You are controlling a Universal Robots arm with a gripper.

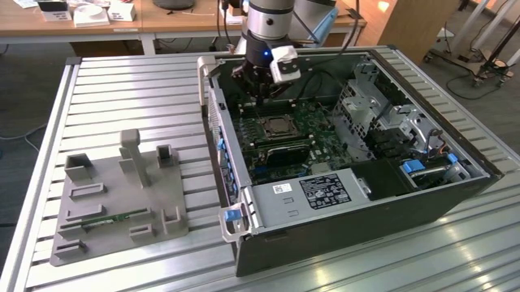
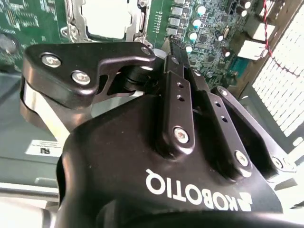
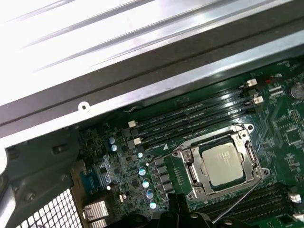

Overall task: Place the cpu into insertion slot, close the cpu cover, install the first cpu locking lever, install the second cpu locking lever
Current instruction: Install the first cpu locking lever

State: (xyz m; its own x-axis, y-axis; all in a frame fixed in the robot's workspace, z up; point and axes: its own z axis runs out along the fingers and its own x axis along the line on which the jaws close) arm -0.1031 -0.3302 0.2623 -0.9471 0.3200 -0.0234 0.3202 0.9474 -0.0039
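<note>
Your tool [image 2: 171, 43] clenched, empty, hovers near the cpu [image 3: 223, 164] | cpu cover [image 3: 192, 164] lies shut around it.

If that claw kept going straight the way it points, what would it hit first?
The gripper would likely hit the green circuit board beside the insertion slot; depth is unclear.

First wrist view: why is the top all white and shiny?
In the first wrist view, light bounces off the slatted metal table, washing it out white; the cpu is evenly lit. In the second wrist view, the cpu glares white too. In the exterior view, the slatted metal table gleams towards the exterior view's right.
</note>
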